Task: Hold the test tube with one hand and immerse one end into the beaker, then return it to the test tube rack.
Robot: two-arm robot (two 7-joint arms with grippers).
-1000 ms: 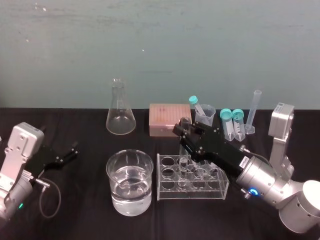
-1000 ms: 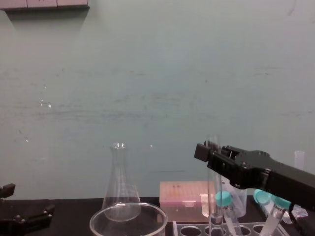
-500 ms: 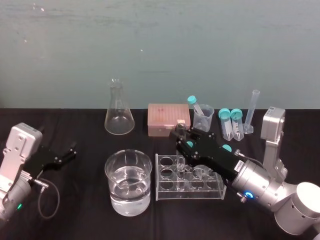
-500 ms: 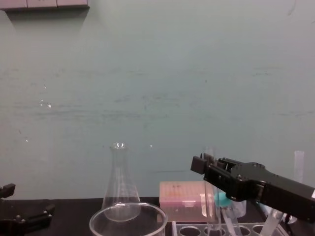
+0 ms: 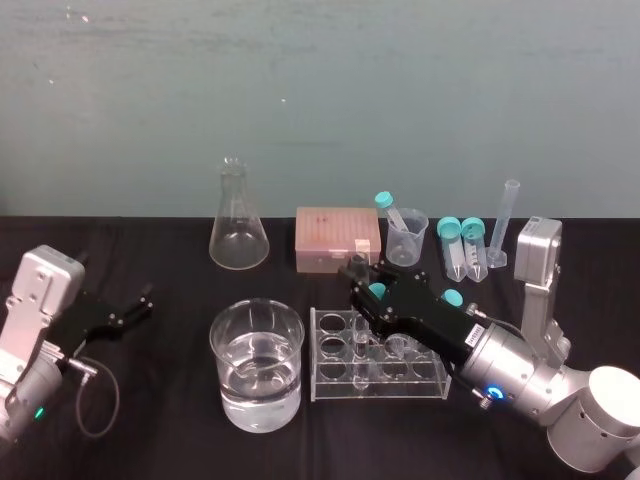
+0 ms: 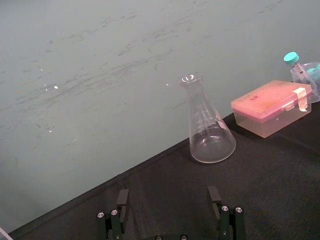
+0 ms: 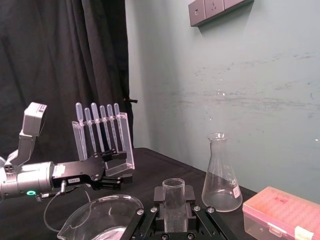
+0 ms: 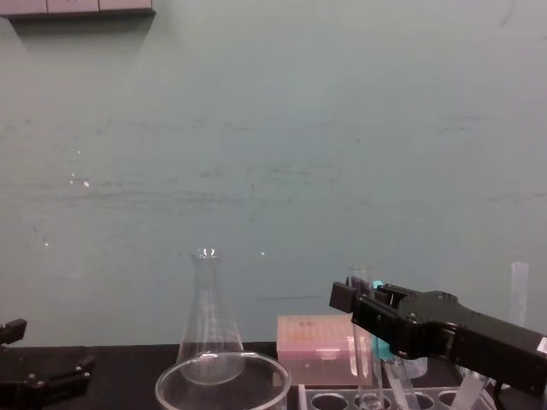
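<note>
Test tube (image 5: 359, 348): clear, uncapped, upright; lower part inside a hole near the left end of the test tube rack (image 5: 420, 385), upper part clamped between the narrowed fingers of the right claw (image 5: 360, 278). Whether its rounded bottom rests on the rack floor cannot be told.

Step, as judged: return to rack, close to done.

Handling advice: hold the tube plumb, ease it down until it seats, only then spread the fingers, and withdraw straight up so the rim is not dragged or the light rack tipped. Stay clear of the beaker (image 5: 230, 395), part-filled, just left of the rack.

Left claw (image 6: 168, 199): parked at the left of the bench (image 5: 170, 440), fingers wide, holding nothing.

Writing: white label on the right forearm, unreadable. Flask (image 6: 207, 128) has printed graduations, illegible. No brand seen.
</note>
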